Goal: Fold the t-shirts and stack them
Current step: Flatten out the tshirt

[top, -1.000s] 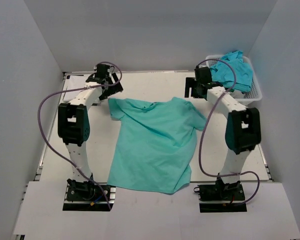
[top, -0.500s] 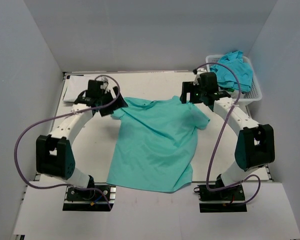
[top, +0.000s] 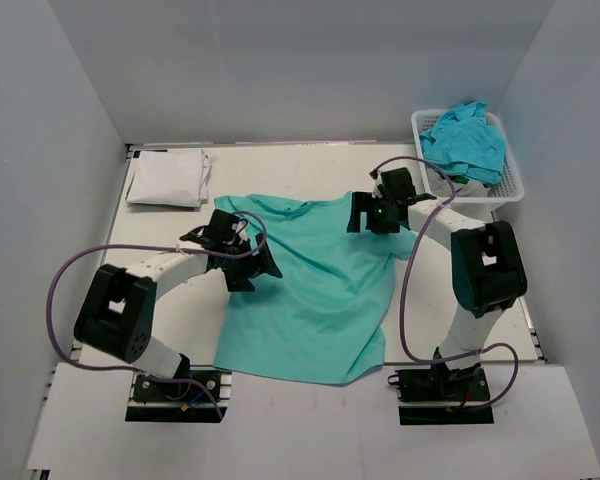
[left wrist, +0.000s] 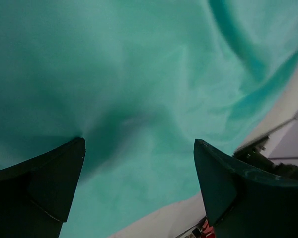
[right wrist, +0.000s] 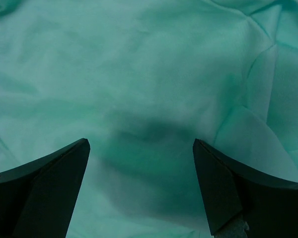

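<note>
A teal t-shirt (top: 315,300) lies spread and wrinkled at centre frame, collar toward the top. The left gripper (top: 255,268), fingers apart, hangs over its left side. The right gripper (top: 362,213), likewise spread, is over its upper right shoulder. A folded white t-shirt (top: 167,178) lies upper left.

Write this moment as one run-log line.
left hand open above teal t-shirt | right hand open above it | white t-shirt folded, far-left corner
</note>
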Action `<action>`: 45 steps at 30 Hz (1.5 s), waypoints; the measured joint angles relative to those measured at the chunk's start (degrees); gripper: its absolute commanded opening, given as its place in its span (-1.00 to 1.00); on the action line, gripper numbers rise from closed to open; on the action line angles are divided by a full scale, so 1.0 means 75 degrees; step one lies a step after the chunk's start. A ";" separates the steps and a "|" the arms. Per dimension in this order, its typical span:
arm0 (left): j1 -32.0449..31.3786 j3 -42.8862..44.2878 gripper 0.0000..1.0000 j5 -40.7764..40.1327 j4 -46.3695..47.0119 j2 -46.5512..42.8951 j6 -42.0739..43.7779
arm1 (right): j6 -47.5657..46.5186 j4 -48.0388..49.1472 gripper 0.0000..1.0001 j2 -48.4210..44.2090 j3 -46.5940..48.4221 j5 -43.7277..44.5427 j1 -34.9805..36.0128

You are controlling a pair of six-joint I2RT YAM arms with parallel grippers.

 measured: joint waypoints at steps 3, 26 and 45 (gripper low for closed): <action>-0.0041 0.0239 1.00 -0.0495 -0.0300 0.0670 -0.0058 | 0.0157 -0.0067 0.81 0.0283 0.0000 0.0122 -0.0009; -0.0463 0.6330 1.00 -0.2241 -0.2055 0.4838 0.1032 | 0.1043 -0.2477 0.81 -0.5689 -0.4089 -0.1545 0.1842; -0.0600 0.2993 1.00 -0.2742 -0.1789 0.2177 0.0519 | 0.1011 0.0393 0.81 -0.0414 -0.1032 0.0513 0.1722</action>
